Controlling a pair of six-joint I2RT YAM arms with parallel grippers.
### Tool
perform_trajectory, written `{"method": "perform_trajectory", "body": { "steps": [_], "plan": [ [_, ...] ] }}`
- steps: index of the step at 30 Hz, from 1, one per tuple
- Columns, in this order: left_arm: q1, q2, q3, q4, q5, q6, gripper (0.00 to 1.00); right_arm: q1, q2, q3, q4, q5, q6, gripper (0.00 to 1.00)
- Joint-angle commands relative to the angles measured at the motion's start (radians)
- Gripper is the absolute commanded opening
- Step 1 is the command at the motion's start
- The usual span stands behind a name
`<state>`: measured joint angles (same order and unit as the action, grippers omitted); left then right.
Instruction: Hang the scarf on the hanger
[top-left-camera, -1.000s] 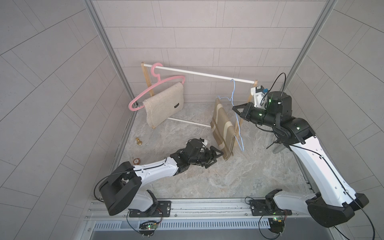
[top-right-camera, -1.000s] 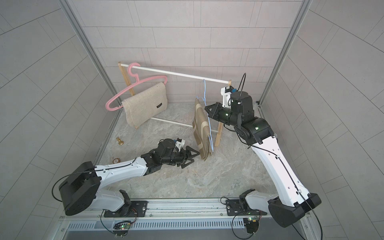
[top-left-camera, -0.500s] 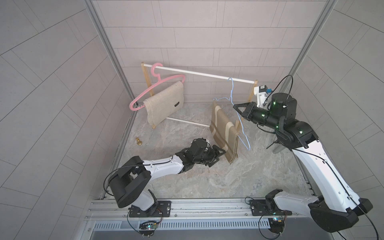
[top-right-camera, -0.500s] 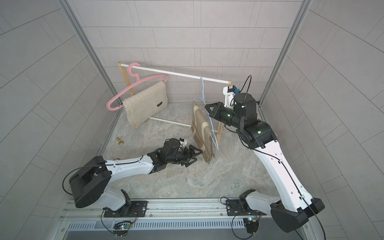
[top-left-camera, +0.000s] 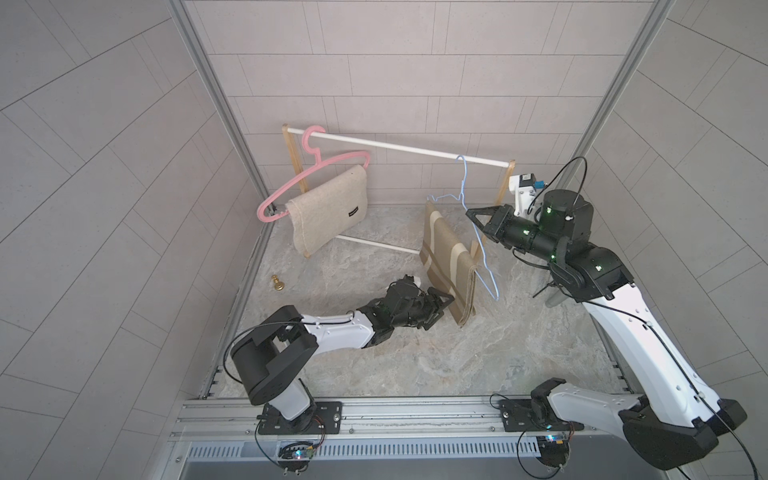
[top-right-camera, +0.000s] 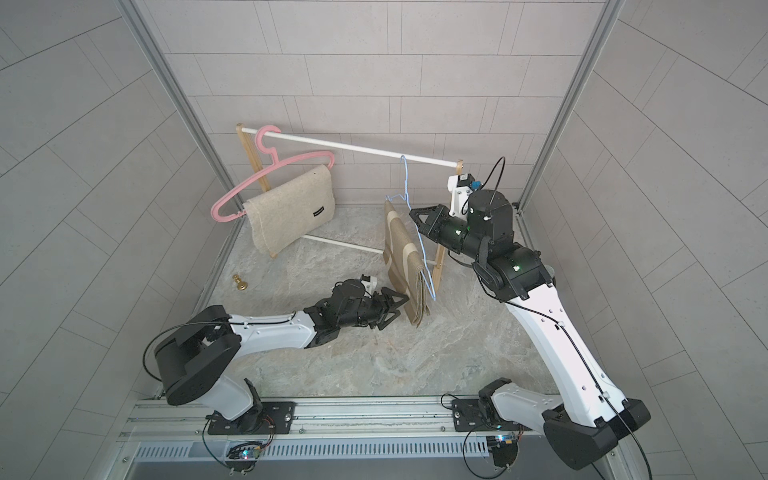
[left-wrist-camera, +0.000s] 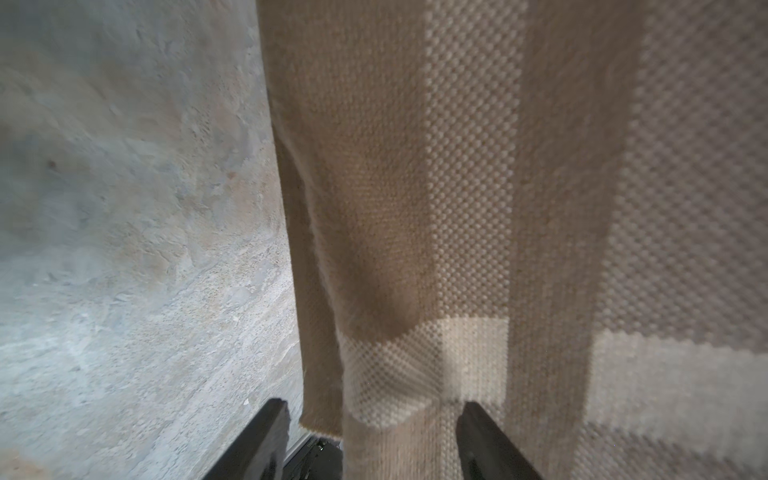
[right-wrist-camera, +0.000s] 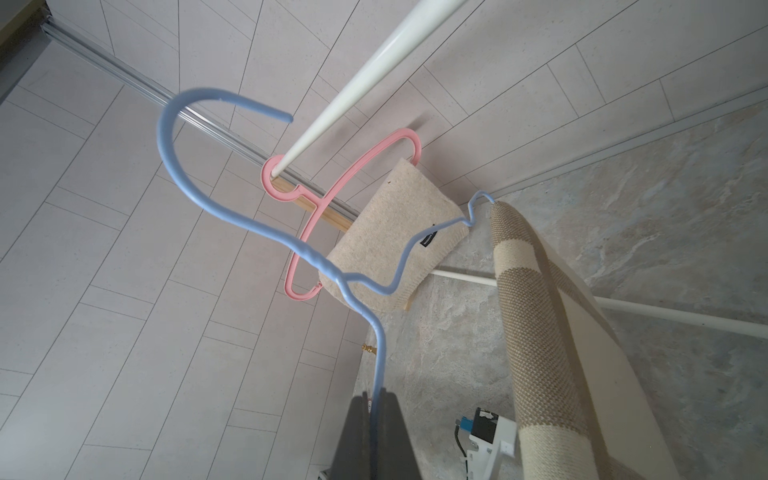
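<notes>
A tan scarf (top-left-camera: 446, 257) (top-right-camera: 401, 253) with cream stripes is draped over the bottom bar of a thin blue wire hanger (top-left-camera: 463, 187) (top-right-camera: 405, 183). My right gripper (top-left-camera: 473, 216) (top-right-camera: 413, 214) (right-wrist-camera: 376, 399) is shut on the hanger's wire below the neck. In the right wrist view the hanger's hook (right-wrist-camera: 232, 216) sits beside the white rod (right-wrist-camera: 374, 62), not around it. My left gripper (top-left-camera: 444, 309) (top-right-camera: 397, 311) (left-wrist-camera: 374, 419) is low by the floor with its jaws apart. The scarf's lower corner (left-wrist-camera: 457, 208) hangs between them.
A pink hanger (top-left-camera: 316, 166) with a cream cloth (top-left-camera: 328, 208) hangs at the left end of the rod (top-left-camera: 399, 146). The wooden rack has a lower white rail (top-left-camera: 374, 244). A small gold piece (top-left-camera: 277, 284) stands on the stone floor near the left wall.
My left gripper has slid right to the scarf's lower corner and its jaws have narrowed around it. The right gripper's hold on the blue hanger has hardly shifted.
</notes>
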<state>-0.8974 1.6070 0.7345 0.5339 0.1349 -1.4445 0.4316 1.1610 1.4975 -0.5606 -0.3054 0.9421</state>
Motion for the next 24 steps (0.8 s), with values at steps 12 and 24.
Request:
{"method": "perform_trajectory", "body": {
  "steps": [12,24],
  "plan": [
    [-0.01,0.019,0.075,0.0,-0.135,0.028,0.0,0.012,-0.06,-0.03,0.148,-0.006,0.052,0.0],
    [-0.009,-0.036,0.043,-0.178,-0.126,0.072,0.0,0.01,-0.051,0.013,0.097,0.026,-0.015,0.0]
  ]
}}
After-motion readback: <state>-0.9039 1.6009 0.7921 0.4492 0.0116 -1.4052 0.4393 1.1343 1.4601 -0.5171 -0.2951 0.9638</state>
